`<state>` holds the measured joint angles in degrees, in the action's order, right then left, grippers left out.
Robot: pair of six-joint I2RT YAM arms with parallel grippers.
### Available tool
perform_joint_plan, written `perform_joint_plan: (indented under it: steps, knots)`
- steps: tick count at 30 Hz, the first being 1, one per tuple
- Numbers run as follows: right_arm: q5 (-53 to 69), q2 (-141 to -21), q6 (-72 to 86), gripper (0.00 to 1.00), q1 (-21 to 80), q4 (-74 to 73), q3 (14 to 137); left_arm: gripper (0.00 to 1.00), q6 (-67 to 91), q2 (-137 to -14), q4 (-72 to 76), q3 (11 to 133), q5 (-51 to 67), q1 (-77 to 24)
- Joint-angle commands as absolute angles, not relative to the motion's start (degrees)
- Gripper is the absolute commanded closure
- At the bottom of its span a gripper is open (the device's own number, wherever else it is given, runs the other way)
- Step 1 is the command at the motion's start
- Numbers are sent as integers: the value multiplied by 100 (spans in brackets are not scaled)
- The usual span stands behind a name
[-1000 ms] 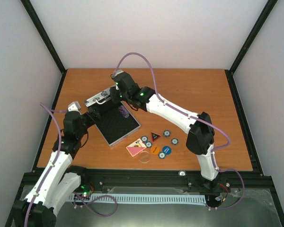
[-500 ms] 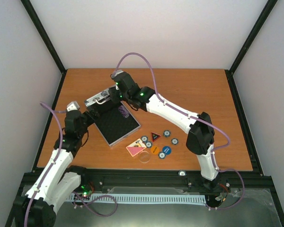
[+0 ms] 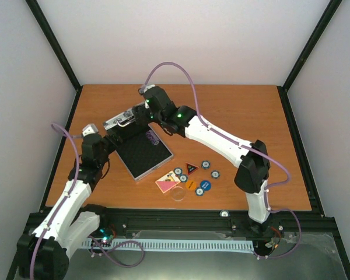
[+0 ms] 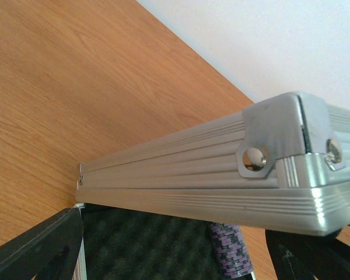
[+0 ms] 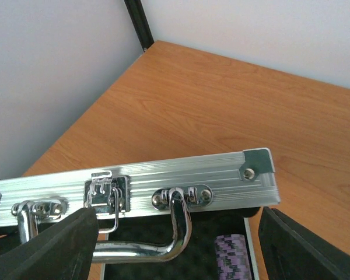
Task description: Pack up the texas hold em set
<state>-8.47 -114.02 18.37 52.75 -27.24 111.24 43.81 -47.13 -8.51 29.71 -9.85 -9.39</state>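
The fingers (image 5: 58,248) of the right gripper (image 5: 178,236) stood wide apart and clamped nothing. The chrome handle (image 5: 176,224) on the raised lid (image 5: 181,175) of the silver case (image 3: 144,153) sat in the gap between them, and I could not tell whether either pad touched it. The left gripper (image 4: 175,245) was spread just as wide, its dark fingers (image 4: 32,254) low on either side of the lid's ribbed edge near a riveted corner, holding nothing that I could make out. The case lay open toward the left of the wooden table (image 3: 239,116), its lid propped partway up between the two grippers over the black foam lining (image 4: 146,251). A stack of purple chips (image 5: 232,254) lay in the foam. The other pieces were loose on the table just in front of the case: a pink card deck (image 3: 167,184), a red-black triangle (image 3: 191,168), blue-white chips (image 3: 205,165), an orange disc (image 3: 190,185), a blue disc (image 3: 204,186) and a clear disc (image 3: 178,194).
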Motion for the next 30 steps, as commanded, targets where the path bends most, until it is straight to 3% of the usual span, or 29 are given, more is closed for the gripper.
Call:
perform_joint_plan:
  steps: [1,4,16,30]
  knots:
    - [-1087,-10962,1778,22,5326,-2643,10958,12,4440,-4663,-640,3251,-1130,-958]
    - [-1303,-10766,1814,17,5326,-2626,10736,11,4412,-4672,-670,3268,-1146,-958]
    - [-1823,-9858,2615,18,5171,-2428,8665,11,4306,-4728,-743,3374,-1213,-958]
    - [-1310,-10730,2432,18,5121,-3458,8263,9,4289,-4839,-797,3459,-1274,-958]
